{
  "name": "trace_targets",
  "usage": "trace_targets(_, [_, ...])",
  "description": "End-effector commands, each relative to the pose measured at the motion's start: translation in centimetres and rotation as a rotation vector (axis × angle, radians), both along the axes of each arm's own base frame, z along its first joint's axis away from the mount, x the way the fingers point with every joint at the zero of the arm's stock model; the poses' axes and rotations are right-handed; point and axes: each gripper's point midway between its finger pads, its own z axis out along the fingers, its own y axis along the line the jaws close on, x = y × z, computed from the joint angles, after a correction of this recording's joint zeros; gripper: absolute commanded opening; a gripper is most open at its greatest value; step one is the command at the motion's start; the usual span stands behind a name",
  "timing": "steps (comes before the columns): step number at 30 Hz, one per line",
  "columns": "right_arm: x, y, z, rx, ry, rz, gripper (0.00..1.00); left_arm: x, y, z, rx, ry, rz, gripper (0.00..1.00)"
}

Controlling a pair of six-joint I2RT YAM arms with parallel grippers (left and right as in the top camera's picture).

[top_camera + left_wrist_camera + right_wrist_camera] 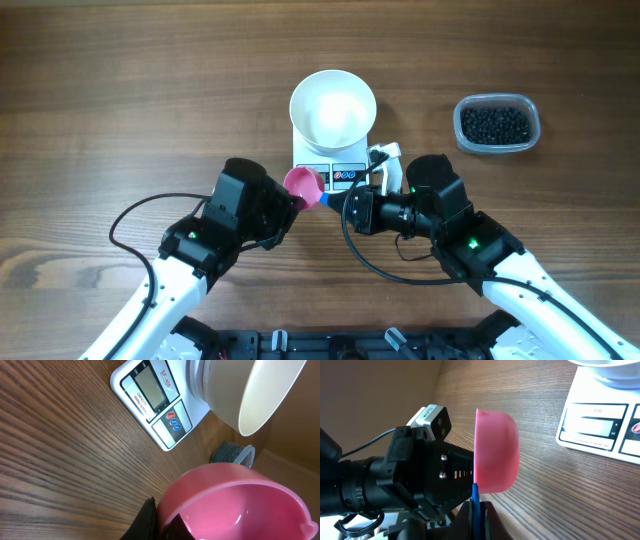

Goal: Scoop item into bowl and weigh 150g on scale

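While clamped on the scoop (303, 184) from both sides | left claw (291, 203) at its rim, right claw (476, 510) at blue handle (475, 494) | beans (495, 123) off right, nearer right arm

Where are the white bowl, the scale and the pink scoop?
white bowl (333, 110), overhead view, on its bare inside.
scale (151, 389), left wrist view, on its grey display.
pink scoop (495, 452), right wrist view, on the outside of its cup.
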Motion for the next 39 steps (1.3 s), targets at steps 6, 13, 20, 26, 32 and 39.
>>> trace_targets(6, [-1.0,0.9,1.1,0.047,0.020,0.072,0.04,0.2,0.0,0.4,0.001,-0.012,0.008,0.04])
trace_targets(13, [-1.3,1.0,1.2,0.051,0.014,0.094,0.04,0.2,0.0,0.4,0.001,-0.013,0.008,0.09])
trace_targets(20, [0.5,0.1,0.5,-0.031,-0.091,0.025,0.04,0.2,0.0,0.4,0.001,-0.013,0.008,0.52])
trace_targets(26, [1.4,-0.8,2.5,-0.062,-0.218,-0.014,0.04,0.5,0.1,0.6,0.010,-0.042,-0.005,0.83])
trace_targets(32, [1.7,-7.6,5.5,-0.321,-0.344,-0.237,0.04,2.5,1.6,3.6,0.091,-0.300,-0.112,0.99])
trace_targets(39, [-0.3,-15.2,11.5,-0.433,-0.433,-0.509,0.04,3.9,5.1,7.0,0.151,-0.463,-0.061,0.99])
